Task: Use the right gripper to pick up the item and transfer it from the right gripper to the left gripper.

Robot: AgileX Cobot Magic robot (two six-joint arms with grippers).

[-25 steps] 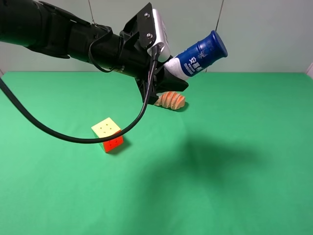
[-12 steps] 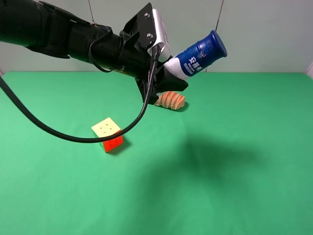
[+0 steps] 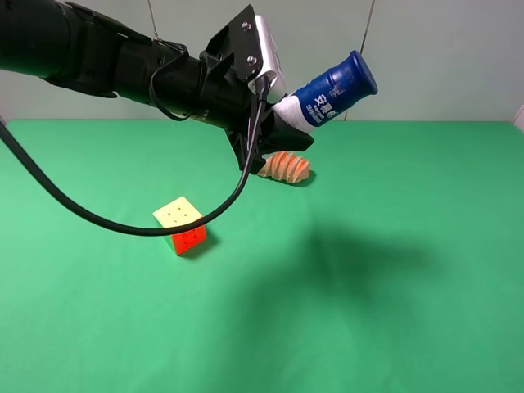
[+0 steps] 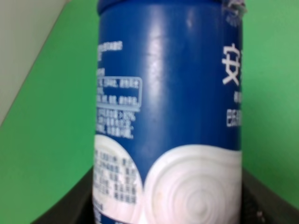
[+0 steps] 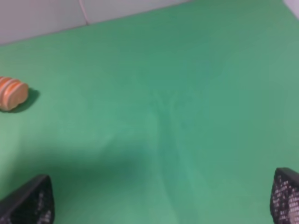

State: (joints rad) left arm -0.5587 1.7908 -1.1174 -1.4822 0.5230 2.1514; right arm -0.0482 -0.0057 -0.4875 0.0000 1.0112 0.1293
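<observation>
The item, a white bottle (image 3: 332, 92) with a dark blue cap and blue label, hangs tilted high above the green table, cap pointing up and to the right. My left gripper (image 3: 291, 123) is shut on its white lower end. In the left wrist view the bottle (image 4: 168, 116) fills the frame between the black fingers (image 4: 77, 207). My right gripper (image 5: 156, 198) is open with nothing between its fingertips (image 5: 28, 201), over bare green cloth. The right arm does not show in the exterior high view.
A ridged orange bread-like roll (image 3: 285, 167) lies on the green table (image 3: 393, 270) below the held bottle; the roll (image 5: 11, 92) also shows in the right wrist view. A colourful puzzle cube (image 3: 181, 224) sits left of centre. A loose black cable (image 3: 98, 221) loops under the left arm.
The left gripper and the bottle have stayed almost still. The right gripper has moved slightly sideways and turned a little.
</observation>
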